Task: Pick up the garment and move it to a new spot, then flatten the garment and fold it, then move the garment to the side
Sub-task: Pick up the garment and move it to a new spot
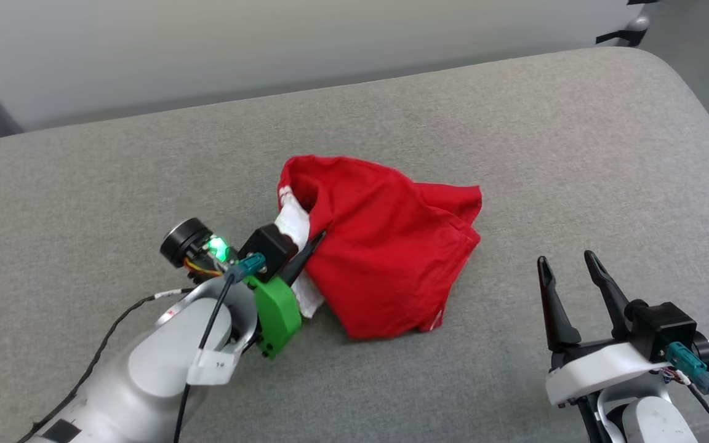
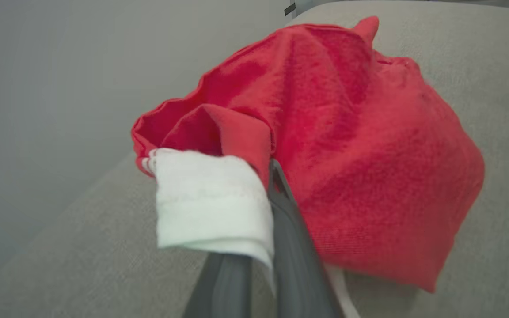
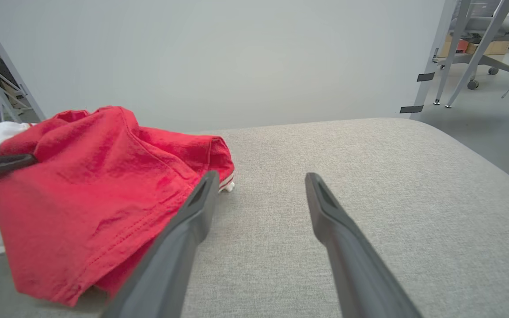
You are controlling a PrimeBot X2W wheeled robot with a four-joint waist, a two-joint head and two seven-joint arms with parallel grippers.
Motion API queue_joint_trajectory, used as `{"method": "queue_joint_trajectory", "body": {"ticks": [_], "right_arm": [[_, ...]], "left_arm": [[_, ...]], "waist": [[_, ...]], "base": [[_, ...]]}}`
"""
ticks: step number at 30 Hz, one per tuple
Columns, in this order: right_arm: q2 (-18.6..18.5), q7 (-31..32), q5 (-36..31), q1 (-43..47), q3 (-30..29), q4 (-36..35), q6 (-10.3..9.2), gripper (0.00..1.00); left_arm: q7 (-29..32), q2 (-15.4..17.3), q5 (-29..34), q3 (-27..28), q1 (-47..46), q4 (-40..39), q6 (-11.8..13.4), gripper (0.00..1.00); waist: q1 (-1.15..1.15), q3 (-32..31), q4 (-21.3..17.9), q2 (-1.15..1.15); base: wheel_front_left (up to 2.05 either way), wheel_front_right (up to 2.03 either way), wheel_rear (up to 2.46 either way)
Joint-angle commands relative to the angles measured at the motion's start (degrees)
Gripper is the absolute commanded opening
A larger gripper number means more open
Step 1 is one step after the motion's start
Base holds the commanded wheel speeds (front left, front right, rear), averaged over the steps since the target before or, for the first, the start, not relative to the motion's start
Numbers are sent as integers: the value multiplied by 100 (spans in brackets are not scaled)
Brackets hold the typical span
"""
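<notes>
The garment (image 1: 385, 246) is a bunched red shirt with a white sleeve, heaped near the middle of the grey padded surface (image 1: 514, 141). My left gripper (image 1: 316, 241) is shut on the garment at its left side, where the white sleeve meets the red cloth. In the left wrist view the garment (image 2: 360, 168) bulges beyond the closed fingers (image 2: 290, 229), with the white sleeve folded over them. My right gripper (image 1: 567, 261) stands open to the right of the heap, touching nothing. In the right wrist view its fingers (image 3: 325, 207) spread wide, the garment (image 3: 91, 190) lying to their left.
The grey padded surface ends in a rounded far right corner (image 1: 656, 61). Beyond it stand a pale wall (image 3: 214, 57), a metal frame leg (image 3: 431, 75) and an office chair (image 3: 488, 39) on the floor.
</notes>
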Motion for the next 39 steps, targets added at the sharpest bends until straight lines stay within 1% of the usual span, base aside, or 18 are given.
{"method": "queue_joint_trajectory", "body": {"ticks": [1,4,5,6,9,13,18,20,23,26,30,33,37,39], "right_arm": [[-4,-18,-32,43,26,10,-4,100],[-4,-18,-74,43,43,43,-4,100],[-4,-18,-91,52,37,65,-4,100],[-4,-18,-104,62,33,85,-4,100],[-4,-18,-140,112,33,152,-4,100],[-4,-18,-159,212,17,222,-4,100],[-4,-18,-174,322,-16,242,-4,100],[-4,-18,-183,372,-41,228,-4,100],[-4,-18,-196,460,-87,186,-4,100],[-4,-18,-209,537,-123,132,-4,100],[-4,-18,-232,627,-153,81,-4,100],[-4,-18,-243,681,-163,58,-4,100],[-4,-18,-208,718,-177,41,-4,100],[-4,-18,-84,724,-144,52,-4,100]], "left_arm": [[-65,116,49,-82,118,57,-23,0],[-94,239,-46,-218,263,199,-33,0],[-94,284,-54,-305,290,259,-35,36],[-87,320,-51,-381,300,306,-36,100],[-88,395,-140,-473,286,474,-38,100],[-132,395,-411,-225,311,693,7,100],[-181,409,-778,371,498,647,361,100],[-186,422,-915,767,669,368,557,100],[-187,442,-981,1387,1127,-255,822,100],[-188,369,-972,1941,1681,-886,1024,100],[-189,106,-857,2494,2479,-1590,1175,100],[-189,-234,-734,2849,3034,-2011,1252,100],[-189,-616,-435,3169,3532,-2321,1252,100],[-189,-767,-307,3322,3672,-2354,1184,100]], "waist": [[0,-64,285,0],[0,-133,480,0],[0,-173,555,0],[0,-207,611,0],[0,-340,805,0],[0,-550,1023,0],[0,-779,1203,0],[0,-848,1260,0],[0,-919,1335,0],[0,-953,1390,0],[0,-978,1448,0],[0,-978,1475,0],[0,-945,1509,0],[0,-944,1536,0]], "base": [[0,0,0],[0,0,0],[0,0,0],[0,0,0],[0,0,0],[0,0,0],[0,0,0],[0,0,0],[0,0,0],[0,0,0],[0,0,0],[0,0,0],[0,0,0],[0,0,0]]}}
